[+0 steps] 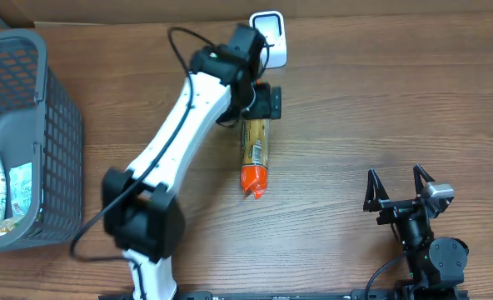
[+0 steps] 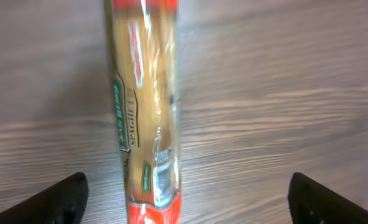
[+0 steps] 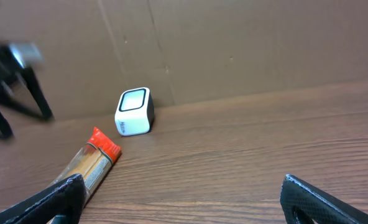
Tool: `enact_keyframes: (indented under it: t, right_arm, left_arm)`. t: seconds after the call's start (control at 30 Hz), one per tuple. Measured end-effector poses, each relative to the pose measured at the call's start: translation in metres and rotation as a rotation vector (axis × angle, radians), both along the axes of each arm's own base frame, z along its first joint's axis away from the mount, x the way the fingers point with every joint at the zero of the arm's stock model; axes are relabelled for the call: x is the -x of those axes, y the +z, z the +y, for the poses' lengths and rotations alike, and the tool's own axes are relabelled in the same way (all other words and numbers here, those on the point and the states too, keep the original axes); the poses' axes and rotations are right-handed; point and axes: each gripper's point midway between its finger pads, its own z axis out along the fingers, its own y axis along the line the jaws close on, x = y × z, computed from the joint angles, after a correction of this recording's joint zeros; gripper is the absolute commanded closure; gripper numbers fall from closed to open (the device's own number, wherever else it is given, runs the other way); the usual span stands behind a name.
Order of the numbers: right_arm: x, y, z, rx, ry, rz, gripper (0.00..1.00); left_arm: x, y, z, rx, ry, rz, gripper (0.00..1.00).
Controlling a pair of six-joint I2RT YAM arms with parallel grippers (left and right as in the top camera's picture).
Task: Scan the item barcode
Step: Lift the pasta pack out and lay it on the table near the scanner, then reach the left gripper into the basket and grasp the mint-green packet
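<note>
1. The spaghetti packet [image 1: 256, 156] lies flat on the table [image 1: 355, 100]. Its far end is under the left gripper [image 1: 261, 102], near the scanner [image 1: 270, 33].
2. I judge it light, and stiff along its length. The strands should snap if bent or crushed, and the glossy film looks slippery.
3. I'd grip it across its narrow width near the middle, so neither end droops, and squeeze gently.
4. In the left wrist view the left gripper's fingers [image 2: 69, 199] are spread wide, one on each side of the packet. They stand clear of it and hold nothing.
5. The right gripper [image 1: 395, 179] is well apart at my right, with its jaws spread wide and empty.
</note>
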Motion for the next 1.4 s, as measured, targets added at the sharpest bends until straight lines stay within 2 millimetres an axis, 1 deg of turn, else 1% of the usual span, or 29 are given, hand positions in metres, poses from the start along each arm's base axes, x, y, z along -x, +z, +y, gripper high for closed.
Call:
enact_keyframes:
  t: [0.07,0.13,0.17,0.23,0.27,0.3,0.33,0.37,0.43,0.47,0.57,0.67,0.77,0.83,0.93,1.0,1.07,1.13,1.27,1.4]
  right_arm:
    - [0.0,0.0,0.0,0.0,0.0,0.0,0.0]
    - [0.0,0.0,0.0,0.0,0.0,0.0,0.0]
    - [0.0,0.0,0.0,0.0,0.0,0.0,0.0]
    - [0.0,0.0,0.0,0.0,0.0,0.0,0.0]
    - [0.0,0.0,0.0,0.0,0.0,0.0,0.0]
    - [0.0,0.0,0.0,0.0,0.0,0.0,0.0]
    - [0.0,0.0,0.0,0.0,0.0,0.0,0.0]
    - [0.0,0.0,0.0,0.0,0.0,0.0,0.0]
    - [0.0,0.0,0.0,0.0,-0.001,0.0,0.0]
    - [0.0,0.0,0.0,0.0,0.0,0.0,0.0]
    - [0.0,0.0,0.0,0.0,0.0,0.0,0.0]
    - [0.0,0.0,0.0,0.0,0.0,0.0,0.0]
    - [0.0,0.0,0.0,0.0,0.0,0.0,0.0]
    - [0.0,0.0,0.0,0.0,0.0,0.0,0.0]
    - [0.0,0.0,0.0,0.0,0.0,0.0,0.0]
    - [0.0,0.0,0.0,0.0,0.0,-0.001,0.0]
    - [0.0,0.0,0.0,0.0,0.0,0.0,0.0]
    - [0.0,0.0,0.0,0.0,0.0,0.0,0.0]
    - [0.0,0.0,0.0,0.0,0.0,0.0,0.0]
    - [0.0,0.0,0.0,0.0,0.0,0.0,0.0]
  left_arm:
    - [-0.002,0.04,0.005,0.022,0.004,-0.1,0.0]
    - [0.0,0.08,0.015,0.047,0.02,-0.196,0.0]
    - [0.002,0.101,0.023,0.061,0.034,-0.246,0.0]
    - [0.008,0.134,0.044,0.078,0.076,-0.317,0.0]
    - [0.011,0.147,0.058,0.08,0.104,-0.347,0.0]
    - [0.014,0.16,0.076,0.077,0.143,-0.373,0.01]
    - [0.018,0.169,0.094,0.074,0.182,-0.389,0.0]
    - [0.023,0.176,0.115,0.063,0.233,-0.4,0.0]
    - [0.031,0.184,0.154,0.042,0.328,-0.406,0.0]
    - [0.039,0.187,0.179,0.023,0.396,-0.401,0.0]
    - [0.058,0.193,0.242,-0.019,0.575,-0.401,0.0]
    - [0.084,0.204,0.306,-0.064,0.778,-0.428,0.0]
    - [0.112,0.213,0.36,-0.109,0.959,-0.462,0.0]
    - [0.13,0.215,0.389,-0.137,1.063,-0.471,0.0]
    - [0.153,0.214,0.423,-0.168,1.186,-0.464,0.0]
    - [0.167,0.209,0.443,-0.182,1.258,-0.445,0.0]
    - [0.176,0.201,0.46,-0.19,1.313,-0.416,0.0]
    - [0.181,0.189,0.475,-0.189,1.352,-0.372,0.0]
    - [0.174,0.158,0.493,-0.19,1.32,-0.271,0.0]
    - [0.159,0.126,0.513,-0.214,1.213,-0.195,0.0]
